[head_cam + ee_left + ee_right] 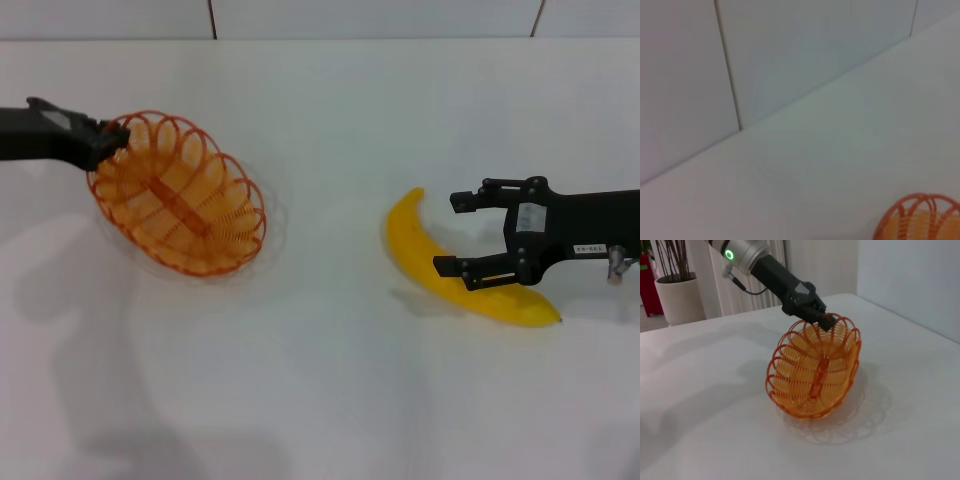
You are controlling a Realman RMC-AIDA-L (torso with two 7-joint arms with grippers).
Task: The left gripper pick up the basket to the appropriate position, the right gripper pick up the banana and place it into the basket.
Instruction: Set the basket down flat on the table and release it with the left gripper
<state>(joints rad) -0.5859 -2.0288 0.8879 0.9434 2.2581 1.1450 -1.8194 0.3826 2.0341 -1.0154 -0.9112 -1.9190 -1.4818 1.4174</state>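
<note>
On the bench [330, 400]: a white surface carrying the basket and the banana, with a pale panelled wall [380, 18] along its far edge.
Basket [180, 195]: small oval orange wire basket with a looped rim, on the robot's left half of the bench. It is tilted, its opening turned partly sideways; the right wrist view shows it [815, 372] raised at the gripped end, its lower side at or just above the bench, with a shadow beneath it.
Left claw [105, 140]: at the far left end of the basket, closed on the looped rim there. The right wrist view shows the same hold [822, 319], fingers pinched narrow over the wire. Its arm reaches in from the left edge of the head view.
Left wrist view: only a piece of the basket rim [920, 217] at one corner, otherwise bench and wall.
Banana [440, 275]: large, curved, bright yellow, lying flat on the right half of the bench, well apart from the basket.
Right claw [455, 235]: over the middle of the banana, fingers spread wide, one on the far side of the fruit and one across its near part. Whether the fingers touch the peel cannot be told.
Background, right wrist view: a potted plant [675, 290] beyond the bench.
</note>
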